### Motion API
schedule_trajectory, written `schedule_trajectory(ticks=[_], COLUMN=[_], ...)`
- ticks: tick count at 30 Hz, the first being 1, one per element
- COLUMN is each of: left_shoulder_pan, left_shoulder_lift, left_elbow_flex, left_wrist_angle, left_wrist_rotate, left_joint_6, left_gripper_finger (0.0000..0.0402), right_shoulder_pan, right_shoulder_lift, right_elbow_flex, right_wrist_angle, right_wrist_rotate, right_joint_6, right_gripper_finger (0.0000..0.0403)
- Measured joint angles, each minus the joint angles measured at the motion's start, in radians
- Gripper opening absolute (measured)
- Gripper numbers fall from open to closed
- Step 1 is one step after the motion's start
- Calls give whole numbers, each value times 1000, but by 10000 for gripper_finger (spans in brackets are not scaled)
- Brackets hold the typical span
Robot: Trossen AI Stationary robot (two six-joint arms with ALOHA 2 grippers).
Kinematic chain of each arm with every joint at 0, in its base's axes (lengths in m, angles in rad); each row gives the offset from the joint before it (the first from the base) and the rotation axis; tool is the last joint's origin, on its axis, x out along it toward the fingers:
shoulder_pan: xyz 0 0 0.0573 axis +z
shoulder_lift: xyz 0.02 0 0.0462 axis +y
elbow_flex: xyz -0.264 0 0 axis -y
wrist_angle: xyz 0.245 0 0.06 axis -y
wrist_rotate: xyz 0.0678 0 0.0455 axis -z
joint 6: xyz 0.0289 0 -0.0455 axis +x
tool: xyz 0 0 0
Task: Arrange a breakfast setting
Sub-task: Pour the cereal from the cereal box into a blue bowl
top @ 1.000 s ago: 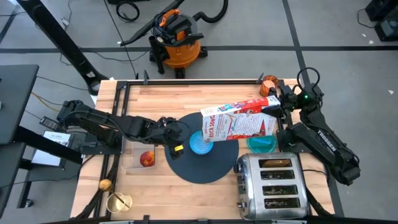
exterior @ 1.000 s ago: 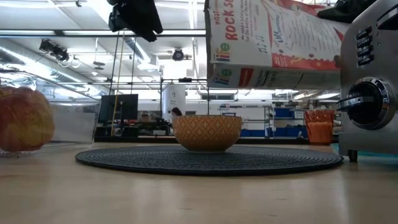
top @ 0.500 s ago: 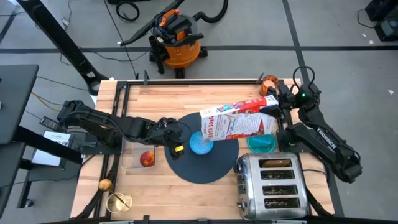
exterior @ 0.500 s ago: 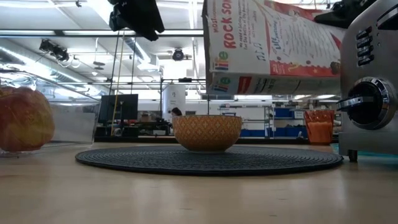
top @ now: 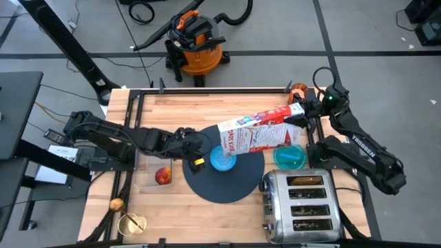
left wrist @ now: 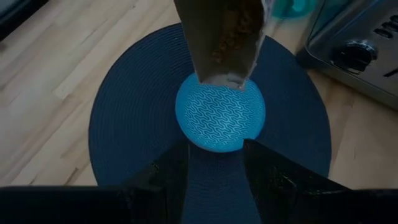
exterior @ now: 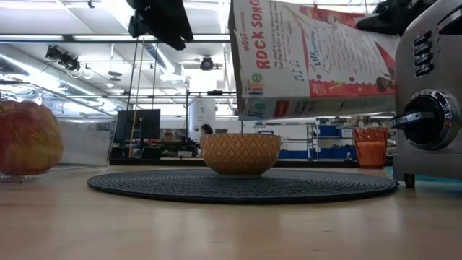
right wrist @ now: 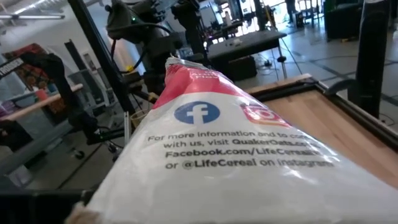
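Fingers of the right gripper [top: 298,117] pinch the cereal box [top: 256,133], tipped over the bowl [top: 222,159] on the mat [top: 227,186] (pouring step). Next, tip more. Left gripper [left wrist: 214,180], at the bowl's nine o'clock, is part open.

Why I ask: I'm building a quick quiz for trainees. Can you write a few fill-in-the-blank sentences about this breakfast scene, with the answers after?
1. The light-blue bowl sits on the round ____.
2. The right gripper holds a tilted box of ____ above the bowl.
3. The red apple lies on the side of the ____ arm.
4. The teal dish sits beside the chrome ____.

Answers: mat; cereal; left; toaster
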Motion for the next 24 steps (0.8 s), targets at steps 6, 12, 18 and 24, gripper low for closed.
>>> schedule_trajectory(ticks=[6, 12, 18, 24], left_shoulder_pan=[15, 26, 32, 32], left_shoulder_lift=[0, 0, 0, 0], left_elbow_flex=[0, 0, 0, 0], left_wrist_angle=[24, 31, 30, 28], left_wrist_rotate=[-1, 0, 0, -8], left_joint_6=[34, 54, 65, 77], left_gripper_finger=[157, 157, 157, 157], right_shoulder_pan=[38, 84, 147, 219], right_shoulder_lift=[5, 45, 88, 112], right_elbow_flex=[5, 85, 158, 205], right_wrist_angle=[-11, -148, -327, -356], right_wrist_rotate=[33, 93, 159, 187], right_joint_6=[-20, -132, -266, -286], right_gripper_finger=[230, 230, 230, 230])
